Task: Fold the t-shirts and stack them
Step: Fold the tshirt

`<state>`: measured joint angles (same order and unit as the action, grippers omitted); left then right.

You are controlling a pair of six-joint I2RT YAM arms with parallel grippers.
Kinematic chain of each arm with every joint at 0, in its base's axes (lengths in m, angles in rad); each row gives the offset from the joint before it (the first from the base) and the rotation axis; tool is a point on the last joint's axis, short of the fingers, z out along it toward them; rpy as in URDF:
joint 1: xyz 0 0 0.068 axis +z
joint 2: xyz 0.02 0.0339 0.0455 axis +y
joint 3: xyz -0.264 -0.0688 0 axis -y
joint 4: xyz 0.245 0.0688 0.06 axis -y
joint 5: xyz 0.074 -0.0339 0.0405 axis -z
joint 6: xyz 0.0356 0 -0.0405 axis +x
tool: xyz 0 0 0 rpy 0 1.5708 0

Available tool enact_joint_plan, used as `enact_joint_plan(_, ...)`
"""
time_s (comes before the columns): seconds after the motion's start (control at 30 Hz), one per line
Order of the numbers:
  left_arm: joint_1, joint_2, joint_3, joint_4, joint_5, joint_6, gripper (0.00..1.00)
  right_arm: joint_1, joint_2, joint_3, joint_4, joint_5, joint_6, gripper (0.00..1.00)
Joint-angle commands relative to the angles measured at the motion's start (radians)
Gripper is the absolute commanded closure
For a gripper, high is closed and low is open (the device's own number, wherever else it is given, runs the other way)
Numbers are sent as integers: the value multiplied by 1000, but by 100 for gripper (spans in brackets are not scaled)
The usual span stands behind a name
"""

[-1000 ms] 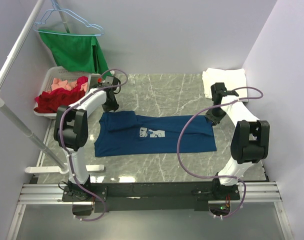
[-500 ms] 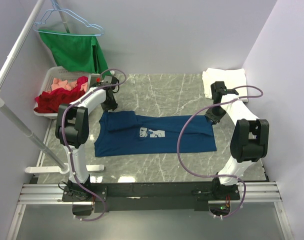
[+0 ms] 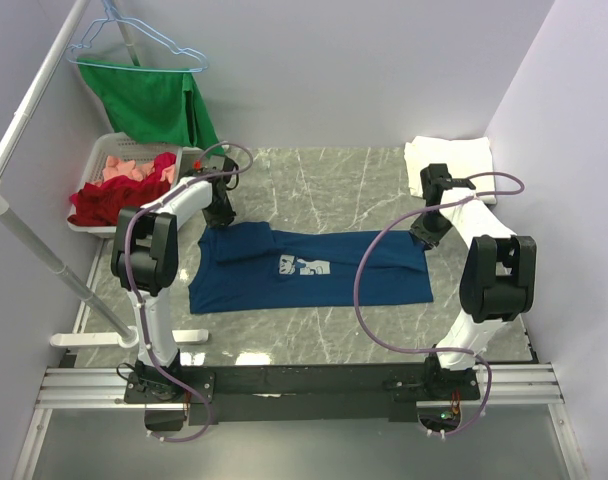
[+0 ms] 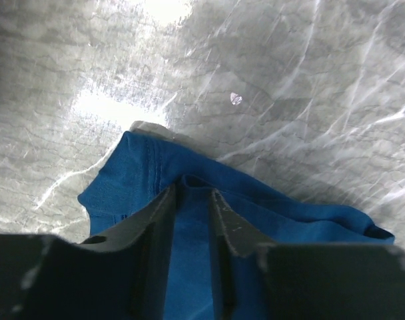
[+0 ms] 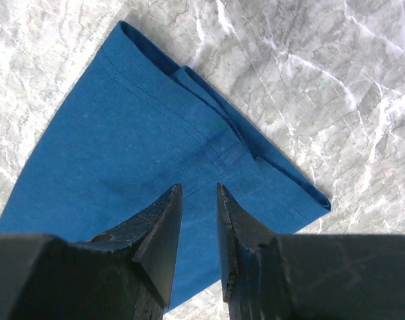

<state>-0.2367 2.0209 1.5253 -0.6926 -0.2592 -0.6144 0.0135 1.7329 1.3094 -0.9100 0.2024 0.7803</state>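
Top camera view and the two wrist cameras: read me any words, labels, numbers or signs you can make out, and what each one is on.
No text can be read in any view.
White chest print on the navy t-shirt: a graphic; any lettering in it is too small to read.
White t-shirt: no markings visible.
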Motion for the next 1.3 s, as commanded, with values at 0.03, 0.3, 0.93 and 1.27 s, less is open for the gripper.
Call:
enact_joint_plan(0.03, 4, -7, -14, 15, 8, -10, 73, 5, -9, 25, -17, 35, 7, 66)
enact_joint_plan(0.3, 4, -37, -19, 5, -3, -8, 99, 5, -26, 7, -7, 34, 4, 66)
enact_joint_plan(0.93, -24, -389, -201, -61, 164, 36, 99, 6, -61, -48, 30, 6, -6, 67)
enact_joint_plan(1.27, -107, -494, -316, -160, 215, 81, 99, 8, -78, -68, 31, 9, -4, 68)
